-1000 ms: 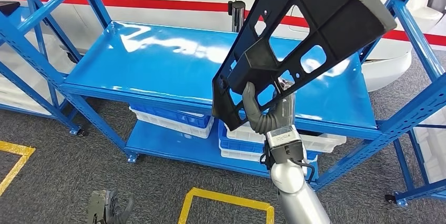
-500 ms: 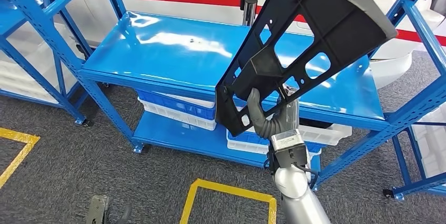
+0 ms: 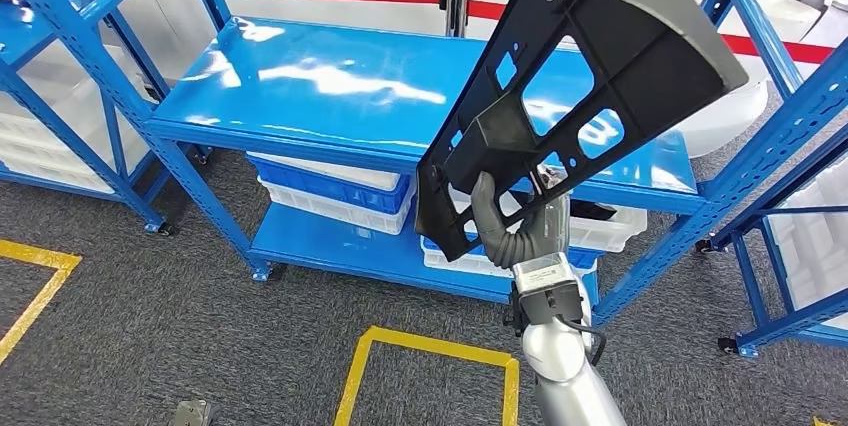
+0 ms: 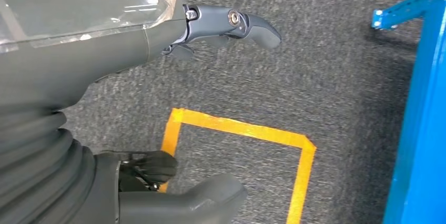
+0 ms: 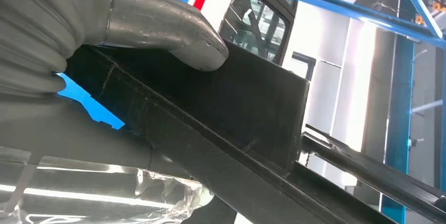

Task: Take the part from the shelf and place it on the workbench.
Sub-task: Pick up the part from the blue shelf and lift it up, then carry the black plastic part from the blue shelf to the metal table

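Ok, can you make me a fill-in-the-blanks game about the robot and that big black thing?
1. The right hand holds a big ____ part.
2. The shelf behind it is painted ____.
3. The left hand holds ____.
4. The tape on the floor is ____.

Missing words: black; blue; nothing; yellow

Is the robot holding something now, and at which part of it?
The right hand grips the black part at its lower end. The left hand holds nothing.

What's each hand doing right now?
Left hand: open, holding nothing, above the carpet.
Right hand: gripping the large black perforated plastic part, raised.
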Controlling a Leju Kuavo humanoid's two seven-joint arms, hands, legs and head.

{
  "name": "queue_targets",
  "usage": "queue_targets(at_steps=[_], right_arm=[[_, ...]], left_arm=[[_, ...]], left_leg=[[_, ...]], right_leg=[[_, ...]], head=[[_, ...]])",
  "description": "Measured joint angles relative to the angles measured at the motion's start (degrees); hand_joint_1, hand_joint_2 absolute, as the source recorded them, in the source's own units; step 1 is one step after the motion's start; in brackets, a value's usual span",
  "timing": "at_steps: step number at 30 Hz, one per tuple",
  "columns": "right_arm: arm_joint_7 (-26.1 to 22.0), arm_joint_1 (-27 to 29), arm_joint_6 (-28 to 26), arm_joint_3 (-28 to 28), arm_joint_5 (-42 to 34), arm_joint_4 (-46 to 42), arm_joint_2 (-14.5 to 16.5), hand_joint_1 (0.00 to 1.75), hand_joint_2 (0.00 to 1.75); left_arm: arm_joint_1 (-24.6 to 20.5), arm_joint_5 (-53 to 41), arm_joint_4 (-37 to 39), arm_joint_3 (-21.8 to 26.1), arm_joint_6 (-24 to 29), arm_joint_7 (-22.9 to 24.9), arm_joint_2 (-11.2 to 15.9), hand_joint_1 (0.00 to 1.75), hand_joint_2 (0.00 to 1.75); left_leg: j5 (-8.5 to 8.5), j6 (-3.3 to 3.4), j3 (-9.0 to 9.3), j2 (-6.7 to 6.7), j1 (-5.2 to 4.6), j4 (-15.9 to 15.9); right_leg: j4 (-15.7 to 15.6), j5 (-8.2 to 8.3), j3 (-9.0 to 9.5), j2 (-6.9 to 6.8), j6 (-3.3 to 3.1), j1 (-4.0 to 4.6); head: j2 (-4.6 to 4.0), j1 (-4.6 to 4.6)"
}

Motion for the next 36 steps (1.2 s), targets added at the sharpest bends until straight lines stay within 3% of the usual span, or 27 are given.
queue_targets(at_steps=[1, 3, 5, 6, 8, 10, 12, 14, 15, 16, 17, 20, 21, 22, 24, 25, 26, 28, 30, 31, 32, 34, 36], right_arm=[[0.0, 0.2, 0.0, 0.0, 0.2, 0.0, 0.0, 1.75, 1.75], [-0.1, 0.4, 0.0, 0.0, 0.5, -0.1, 0.0, 1.75, 1.75], [-0.3, 0.5, 0.0, -0.1, 0.7, -0.3, 0.1, 1.75, 1.75], [-0.3, 0.5, 0.0, -0.1, 0.8, -0.4, 0.1, 1.75, 1.75], [-0.3, 0.5, 0.0, -0.2, 0.9, -0.5, 0.1, 1.75, 1.75], [-0.4, 0.6, 0.0, -0.2, 1.1, -0.5, 0.0, 1.75, 1.75], [-0.5, 0.6, 0.0, -0.2, 1.3, -0.6, 0.0, 1.75, 1.75], [-0.6, 0.8, -0.2, -0.2, 1.4, -0.6, -0.1, 1.75, 1.75], [-0.6, 0.8, -0.2, -0.2, 1.4, -0.6, -0.2, 1.75, 1.75], [-0.6, 0.9, -0.2, -0.2, 1.5, -0.6, -0.3, 1.75, 1.75], [-0.6, 0.9, -0.3, -0.2, 1.5, -0.6, -0.4, 1.75, 1.75], [-0.7, 0.9, -0.3, 0.0, 1.8, -0.8, -0.5, 1.75, 1.75], [-0.8, 0.9, -0.3, 0.0, 1.9, -0.9, -0.5, 1.75, 1.75], [-0.9, 1.0, -0.3, 0.1, 1.9, -1.0, -0.5, 1.75, 1.75], [-1.1, 1.3, -0.3, 0.2, 2.1, -1.2, -0.5, 1.75, 1.75], [-1.1, 1.4, -0.3, 0.3, 2.2, -1.3, -0.5, 1.75, 1.75], [-1.2, 1.5, -0.3, 0.4, 2.3, -1.4, -0.5, 1.75, 1.75], [-1.4, 1.7, -0.3, 0.5, 2.4, -1.6, -0.4, 1.75, 1.75], [-1.5, 2.0, -0.3, 0.6, 2.6, -1.6, -0.4, 1.75, 1.75], [-1.5, 2.2, -0.3, 0.6, 2.6, -1.6, -0.4, 1.75, 1.75], [-1.6, 2.3, -0.3, 0.6, 2.7, -1.6, -0.5, 1.75, 1.75], [-1.8, 2.4, -0.3, 0.7, 2.7, -1.7, -0.5, 1.75, 1.75], [-2.2, 2.4, -0.3, 0.7, 2.6, -1.9, -0.5, 1.75, 1.75]], left_arm=[[0.0, -0.1, 0.1, 0.0, 0.0, 0.0, 0.0, 0.00, 1.75], [0.0, -0.4, 0.1, 0.0, 0.1, 0.0, 0.0, 0.00, 1.75], [0.0, -0.7, 0.2, 0.0, 0.2, 0.0, 0.0, 0.00, 1.75], [0.0, -0.8, 0.2, 0.0, 0.2, 0.0, 0.0, 0.00, 1.75], [0.0, -0.9, 0.2, 0.0, 0.3, -0.1, 0.0, 0.00, 1.75], [0.0, -1.1, 0.2, 0.0, 0.7, -0.1, 0.0, 0.00, 1.75], [0.0, -1.6, 0.2, 0.0, 1.4, -0.3, 0.0, 0.00, 1.75], [0.1, -1.9, 0.2, 0.0, 1.9, -0.5, 0.1, 0.00, 1.75], [0.2, -2.0, 0.3, 0.0, 2.0, -0.6, 0.1, 0.00, 1.75], [0.2, -2.2, 0.3, 0.0, 2.1, -0.7, 0.1, 0.00, 1.75], [0.2, -2.3, 0.3, 0.1, 2.2, -1.0, 0.1, 0.00, 1.75], [0.2, -2.8, 0.3, 0.0, 2.4, -2.0, 0.1, 0.00, 1.75], [0.2, -2.9, 0.3, 0.0, 2.5, -2.3, 0.1, 0.00, 1.75], [0.1, -2.9, 0.3, 0.0, 2.5, -2.6, 0.1, 0.00, 1.75], [0.1, -3.0, 0.3, 0.1, 2.5, -3.1, 0.2, 0.00, 1.75], [0.1, -3.2, 0.3, 0.0, 2.4, -3.4, 0.2, 0.00, 1.75], [0.0, -3.4, 0.3, 0.0, 2.4, -3.6, 0.3, 0.00, 1.75], [-0.3, -3.8, 0.2, 0.0, 2.2, -3.9, 0.3, 0.00, 1.75], [-0.5, -4.2, 0.2, 0.0, 1.9, -4.0, 0.2, 0.00, 1.75], [-0.5, -4.3, 0.2, 0.0, 1.7, -4.1, 0.2, 0.00, 1.75], [-0.6, -4.4, 0.2, 0.0, 1.5, -4.1, 0.2, 0.00, 1.75], [-0.8, -4.7, 0.1, 0.0, 1.2, -4.1, 0.1, 0.00, 1.75], [-1.1, -4.6, 0.1, 0.0, 0.8, -4.1, 0.1, 0.00, 1.75]], left_leg=[[0.95, -0.16, 1.07, 0.02, 0.24, -0.5], [3.57, -0.40, 5.74, 0.16, 0.72, -6.6], [4.33, -0.40, 9.95, 0.23, 0.64, -13.1], [4.08, -0.22, 10.67, 0.19, 0.40, -14.6], [4.42, 0.77, 10.39, -0.04, -0.15, -15.2], [5.26, 2.18, 9.75, -0.11, -0.40, -15.6], [6.23, 3.38, 8.74, -0.23, -0.60, -15.8], [7.17, 3.93, 7.49, -0.62, -0.94, -15.8], [7.65, 4.01, 6.86, -0.91, -1.10, -15.8], [8.10, 4.01, 6.29, -1.27, -1.25, -15.7], [8.52, 3.94, 5.80, -1.69, -1.36, -15.7], [9.58, 3.38, 4.77, -2.95, -1.59, -15.6], [9.88, 3.09, 4.53, -3.33, -1.64, -15.6], [10.17, 2.79, 4.32, -3.69, -1.68, -15.5], [10.43, 2.26, 3.96, -4.19, -1.56, -15.2], [9.87, 1.99, 3.54, -3.74, -1.47, -14.5], [8.60, 1.65, 2.77, -2.99, -1.31, -12.8], [4.60, 0.80, 0.12, -1.25, -0.82, -6.5], [2.08, -0.03, -2.15, -0.60, -0.17, -0.4], [2.27, -0.37, -2.11, -0.33, 0.17, 0.4], [3.42, -0.70, -0.94, 0.06, 0.52, -1.1], [6.28, -1.28, 3.55, 1.84, 1.01, -8.2], [7.48, -0.91, 6.40, 3.23, 0.72, -13.2]], right_leg=[[0.1, 0.38, -0.55, 0.01, 0.19, 0.00], [0.2, 1.04, -1.40, -0.01, 0.64, -0.02], [0.4, 1.62, -2.01, -0.08, 1.29, 0.15], [0.5, 1.91, -2.21, -0.14, 1.72, 0.21], [0.4, 2.49, -2.50, -0.34, 2.66, 0.10], [1.6, 1.61, -3.55, -0.40, 2.99, -0.06], [6.8, -2.10, -5.90, -0.28, 2.33, -0.06], [14.2, -5.93, -8.33, -0.18, 1.68, -0.02], [16.5, -6.71, -8.75, -0.12, 1.68, 0.00], [16.6, -6.53, -8.06, -0.03, 1.87, 0.06], [14.5, -5.70, -6.21, 0.15, 2.12, 0.11], [2.8, -3.48, 1.76, 2.31, 2.11, 0.41], [0.6, -3.35, 2.95, 2.89, 1.98, 0.52], [-0.2, -3.38, 3.35, 3.08, 1.88, 0.64], [-0.5, -2.99, 3.13, 2.18, 1.55, 0.30], [-0.6, -2.73, 3.20, 1.70, 1.22, 0.05], [-0.7, -2.47, 3.18, 1.14, 0.72, -0.18], [-0.7, -2.18, 2.97, 0.05, 0.08, -0.10], [-0.7, -2.12, 2.75, -1.14, -0.06, 0.08], [-0.7, -2.12, 2.69, -1.70, -0.03, 0.09], [-0.7, -2.12, 2.67, -2.25, 0.00, 0.06], [-0.6, -2.25, 2.67, -3.19, 0.30, 0.11], [-0.4, -2.38, 2.45, -3.99, 0.93, 0.43]], head=[[0.00, -0.01], [0.00, -0.03], [0.00, 0.02], [0.00, 0.04], [0.00, 0.12], [0.00, 0.17], [0.00, 0.24], [0.00, 0.29], [0.00, 0.29], [0.00, 0.29], [0.00, 0.27], [0.00, 0.23], [0.00, 0.27], [0.00, 0.26], [0.00, 0.34], [0.00, 0.26], [0.00, 0.16], [0.00, -0.04], [0.00, -0.07], [0.00, -0.10], [0.00, -0.09], [0.00, -0.13], [0.01, -0.08]])
